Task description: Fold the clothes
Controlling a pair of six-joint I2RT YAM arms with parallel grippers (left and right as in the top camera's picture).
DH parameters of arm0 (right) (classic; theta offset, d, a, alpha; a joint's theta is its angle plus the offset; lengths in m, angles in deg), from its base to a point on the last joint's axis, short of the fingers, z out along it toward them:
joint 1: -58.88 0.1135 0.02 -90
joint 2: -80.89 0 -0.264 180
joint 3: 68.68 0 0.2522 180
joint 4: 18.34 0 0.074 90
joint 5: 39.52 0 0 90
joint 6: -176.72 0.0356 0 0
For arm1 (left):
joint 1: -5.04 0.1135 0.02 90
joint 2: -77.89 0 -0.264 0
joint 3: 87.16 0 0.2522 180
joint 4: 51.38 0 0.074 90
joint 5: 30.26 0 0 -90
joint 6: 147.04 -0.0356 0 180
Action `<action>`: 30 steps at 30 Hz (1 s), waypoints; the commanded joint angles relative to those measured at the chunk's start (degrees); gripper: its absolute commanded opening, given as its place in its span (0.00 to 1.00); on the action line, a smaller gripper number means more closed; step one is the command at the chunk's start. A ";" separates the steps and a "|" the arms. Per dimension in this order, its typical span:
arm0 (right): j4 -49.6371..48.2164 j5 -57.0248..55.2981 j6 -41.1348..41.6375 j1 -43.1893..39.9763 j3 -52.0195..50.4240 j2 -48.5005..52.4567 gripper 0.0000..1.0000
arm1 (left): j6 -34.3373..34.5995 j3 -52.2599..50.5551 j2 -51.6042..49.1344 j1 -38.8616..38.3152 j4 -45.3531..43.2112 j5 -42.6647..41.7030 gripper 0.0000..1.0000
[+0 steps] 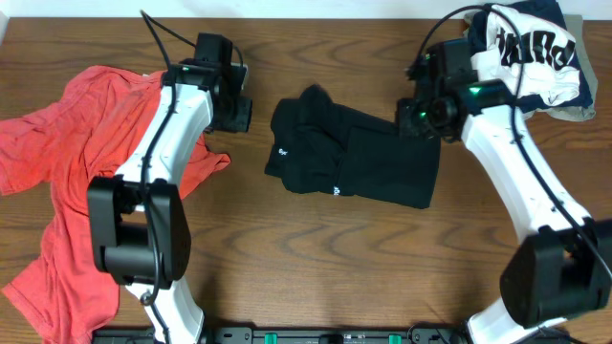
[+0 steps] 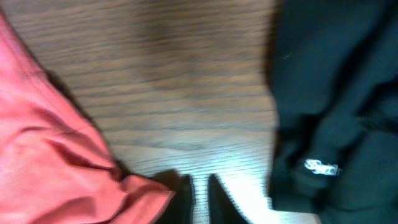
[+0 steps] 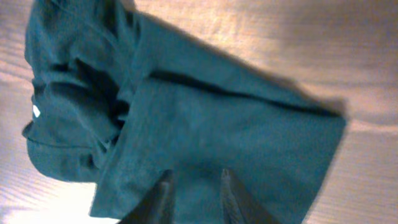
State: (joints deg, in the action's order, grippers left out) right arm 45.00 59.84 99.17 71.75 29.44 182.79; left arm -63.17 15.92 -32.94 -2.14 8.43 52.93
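The black T-shirt point(image 1: 354, 158) lies folded into a rough rectangle at the table's middle, with small white logos on its left part. It also shows in the left wrist view point(image 2: 336, 112) and the right wrist view point(image 3: 205, 124). The coral-red T-shirt point(image 1: 67, 182) lies spread and crumpled at the left, its edge showing in the left wrist view point(image 2: 56, 168). My left gripper point(image 1: 239, 110) point(image 2: 199, 199) hovers over bare wood between the two shirts, nearly shut with a thin gap and empty. My right gripper point(image 1: 416, 117) point(image 3: 196, 186) is over the black shirt's right edge, fingers partly apart, holding nothing.
A pile of other garments, a white and navy one with large lettering point(image 1: 531, 48) on top, sits at the back right corner behind the right arm. The wooden table point(image 1: 316, 268) shows bare in front of the black shirt.
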 commanded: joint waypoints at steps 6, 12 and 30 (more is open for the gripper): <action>0.83 -0.13 0.17 -2.03 0.61 0.74 0.52 | -1.79 -0.94 -4.63 -1.29 -0.24 -16.37 0.66; 2.54 -0.15 0.13 -4.26 0.61 0.74 0.51 | -2.40 -0.94 -9.73 -2.99 -2.34 -17.33 0.77; 2.73 -0.15 0.13 -4.57 0.61 0.74 0.48 | -2.36 -0.96 -16.35 -6.27 -8.04 -18.29 0.78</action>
State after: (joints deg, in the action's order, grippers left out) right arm 47.58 59.67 99.26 67.35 29.44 183.60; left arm -64.92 15.35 -45.94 -8.00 0.23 35.34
